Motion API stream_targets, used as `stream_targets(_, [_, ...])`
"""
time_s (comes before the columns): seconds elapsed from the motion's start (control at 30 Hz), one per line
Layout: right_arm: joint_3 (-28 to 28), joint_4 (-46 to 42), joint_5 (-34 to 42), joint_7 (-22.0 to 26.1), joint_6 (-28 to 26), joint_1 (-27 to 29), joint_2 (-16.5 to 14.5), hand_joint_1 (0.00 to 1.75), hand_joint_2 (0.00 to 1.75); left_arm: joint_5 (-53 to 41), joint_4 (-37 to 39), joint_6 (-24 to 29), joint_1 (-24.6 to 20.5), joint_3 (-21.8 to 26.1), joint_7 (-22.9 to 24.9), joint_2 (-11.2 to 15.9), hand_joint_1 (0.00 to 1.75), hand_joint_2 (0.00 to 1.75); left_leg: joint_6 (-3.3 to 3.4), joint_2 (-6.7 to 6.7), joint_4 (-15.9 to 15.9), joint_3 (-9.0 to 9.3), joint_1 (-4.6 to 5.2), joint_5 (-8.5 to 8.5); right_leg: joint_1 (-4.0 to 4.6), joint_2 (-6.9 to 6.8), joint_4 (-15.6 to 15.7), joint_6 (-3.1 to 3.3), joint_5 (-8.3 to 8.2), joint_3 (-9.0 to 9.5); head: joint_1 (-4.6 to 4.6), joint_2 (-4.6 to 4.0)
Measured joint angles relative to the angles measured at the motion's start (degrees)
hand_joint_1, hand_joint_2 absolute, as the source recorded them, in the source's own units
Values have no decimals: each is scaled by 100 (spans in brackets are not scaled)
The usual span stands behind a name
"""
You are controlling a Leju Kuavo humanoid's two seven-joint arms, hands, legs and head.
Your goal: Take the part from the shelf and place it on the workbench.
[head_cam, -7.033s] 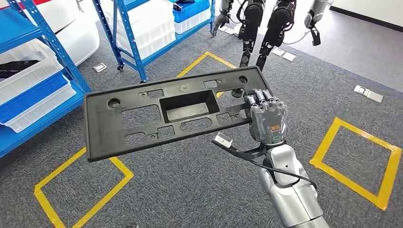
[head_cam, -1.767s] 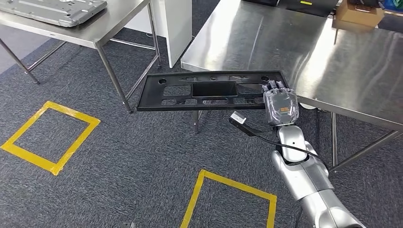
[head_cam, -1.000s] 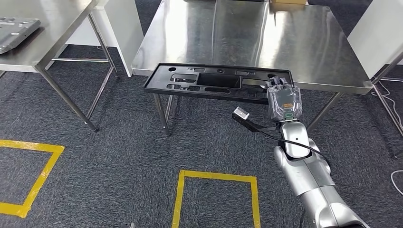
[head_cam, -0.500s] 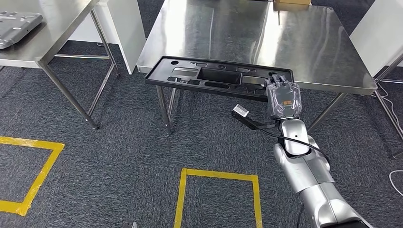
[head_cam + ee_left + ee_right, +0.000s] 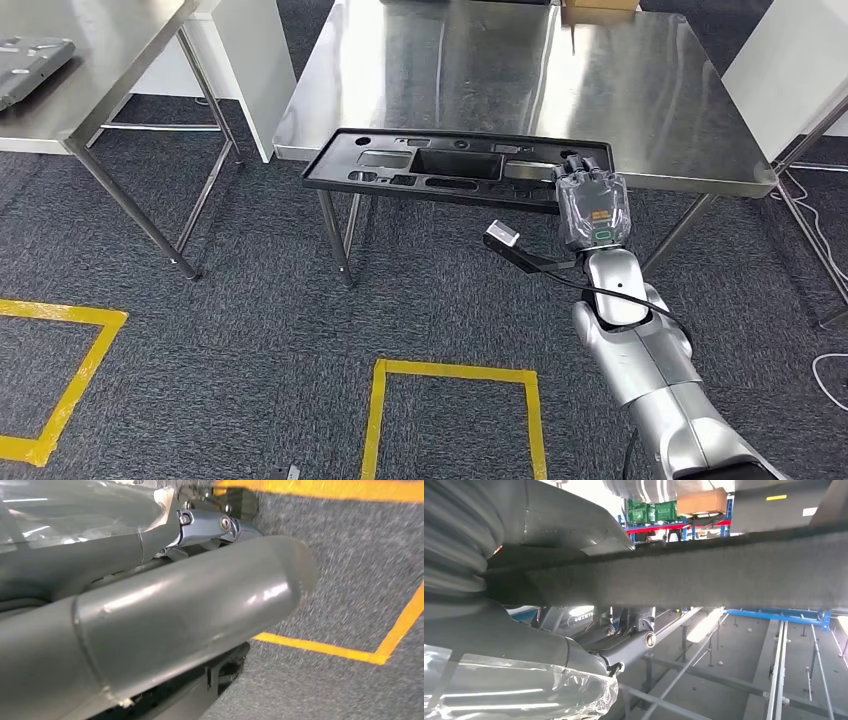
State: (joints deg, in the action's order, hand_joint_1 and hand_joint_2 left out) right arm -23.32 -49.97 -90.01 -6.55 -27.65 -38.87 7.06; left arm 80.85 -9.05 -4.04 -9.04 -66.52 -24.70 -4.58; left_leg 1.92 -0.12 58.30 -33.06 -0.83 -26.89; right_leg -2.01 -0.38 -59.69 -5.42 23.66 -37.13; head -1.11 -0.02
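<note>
Nearest, on the grey carpet floor point(image 5: 250, 330), lies a square of yellow tape point(image 5: 452, 420). Another yellow tape shape point(image 5: 55, 375) lies farther toward the left. The left hand point(image 5: 150, 625) hangs low over the carpet and yellow tape lines. Its thick grey thumb shows, but I cannot tell if the fingers are curled in or spread.

The silver right arm point(image 5: 640, 380) reaches up and forward. The right hand point(image 5: 592, 208) grips the right end of the black plastic part point(image 5: 455, 168). The fingers wrap over the top of the part's edge. In the right wrist view, the part point(image 5: 704, 575) is a long dark bar just beside the hand point(image 5: 499, 645), with blue shelves point(image 5: 774, 615) far behind.

The part is long and flat, with a deep box-shaped hollow in the middle and many cut-out holes. It lies almost level at the near edge of the steel workbench point(image 5: 650, 100). Its far long side is over the shiny top, and its near side sticks out past the near edge. I cannot tell if it touches the top.

A cardboard box point(image 5: 598, 10) sits at the far edge of the workbench. A second steel table point(image 5: 90, 90) stands to the left, with a grey metal plate point(image 5: 30, 55) on it.
</note>
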Motion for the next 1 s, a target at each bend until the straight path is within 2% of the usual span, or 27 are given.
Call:
stream_targets(0.03, [-11,5,2,1,3,0,-4,175,175,1,-2,-2,2,1,3,-1,0,0,-38,6,0,10,15,-21,11,-3,145,52,-30,83,3,0])
stream_targets(0.13, [-33,18,4,2,8,-3,-8,175,175,2,-11,-8,5,3,4,-5,0,0,-119,21,3,35,-3,-75,29,46,163,274,11,116,31,0])
stream_targets(0.2, [-39,21,0,3,9,-17,-9,175,175,2,-19,-9,2,5,4,-7,0,0,-168,25,267,-66,-32,-239,30,69,166,391,44,162,59,0])
stream_targets(0.23, [-42,22,-2,3,9,-18,-10,175,175,2,-21,-9,2,5,0,-8,0,0,-181,24,589,-227,-34,-391,41,77,168,437,63,185,75,0])
stream_targets(0.3, [-48,25,-3,3,9,-8,-10,175,175,1,-25,-11,-21,8,-16,-6,0,0,-178,20,1372,-675,-26,-674,88,88,166,502,102,222,88,0])
stream_targets(0.33, [-53,26,-3,3,9,-1,-13,175,175,1,-27,-13,-38,10,-24,-4,0,0,-163,18,1619,-845,-21,-698,116,94,166,529,122,246,89,0])
stream_targets(0.37, [-58,27,-2,3,9,3,-18,175,175,0,-29,-13,-52,13,-26,-2,0,0,-133,16,1653,-911,-11,-599,144,103,166,556,143,278,89,0])
stream_targets(0.4, [-66,28,-2,3,10,2,-23,175,175,1,-31,-13,-58,14,-22,-2,0,0,-85,14,1457,-865,4,-384,174,116,166,577,169,321,88,0])
stream_targets(0.43, [-73,29,-3,3,11,0,-30,175,175,1,-32,-13,-51,14,-17,-3,0,0,-17,5,1084,-733,28,-104,201,131,167,591,199,371,89,0])
stream_targets(0.47, [-79,31,-3,3,14,-1,-37,175,175,2,-31,-12,-41,14,-11,3,0,0,63,-4,718,-582,52,105,221,144,172,594,227,412,78,0])
stream_targets(0.5, [-84,33,-4,3,19,-6,-43,175,175,3,-31,-11,-29,14,-5,5,0,0,130,-10,397,-444,80,244,239,157,177,586,251,437,63,0])
stream_targets(0.53, [-86,36,-3,3,25,-8,-50,175,175,4,-32,-10,-18,14,-2,7,0,0,176,-14,206,-361,104,285,242,166,181,572,265,442,63,0])
stream_targets(0.57, [-90,39,-3,3,30,-6,-56,175,175,6,-33,-9,-13,14,0,9,0,0,198,-12,144,-328,123,249,235,171,189,553,273,434,62,0])
stream_targets(0.6, [-93,40,-2,3,34,-8,-60,175,175,7,-36,-9,-10,15,0,4,0,0,201,-10,85,-307,140,242,232,175,201,532,278,430,73,0])
stream_targets(0.67, [-99,35,-2,2,36,-11,-61,175,175,9,-43,-8,-10,17,0,-7,0,0,194,-8,-52,-211,106,258,240,152,170,485,316,407,82,0])
stream_targets(0.7, [-102,34,-3,2,39,-23,-59,175,175,10,-45,-8,-8,19,1,-13,0,0,192,-3,-125,-146,83,270,246,135,32,466,371,339,79,0])
stream_targets(0.73, [-107,34,-3,3,44,-33,-56,175,175,10,-48,-7,-5,20,2,-20,0,0,190,5,-181,-84,59,276,242,118,-226,449,463,202,74,0])
stream_targets(0.8, [-117,42,-2,5,62,-30,-49,175,175,11,-48,-5,3,22,5,-29,0,0,193,14,-200,-32,57,245,191,105,-979,413,679,-239,72,0])
stream_targets(0.83, [-121,45,-1,5,69,-18,-45,175,175,11,-48,-4,6,25,7,-34,0,0,185,13,-198,-15,52,222,159,103,-1268,377,726,-445,72,0])
stream_targets(0.87, [-126,50,1,4,74,-6,-42,175,175,11,-48,-2,11,28,7,-36,0,0,168,7,-196,9,44,194,123,99,-1369,322,685,-564,73,0])
stream_targets(0.9, [-131,54,2,3,77,-1,-41,175,175,11,-48,0,15,33,7,-37,0,0,141,1,-190,45,27,159,84,90,-1221,246,538,-554,73,0])
stream_targets(0.97, [-139,62,1,0,79,-3,-37,175,175,11,-47,1,24,41,8,-38,0,0,58,-5,-163,133,-10,63,9,34,-428,77,102,-257,69,0])
stream_targets(1.0, [-143,66,0,-2,79,-7,-37,175,175,11,-46,1,24,43,10,-37,0,0,7,-8,-139,156,-12,10,1,19,-63,39,-52,-85,56,0])
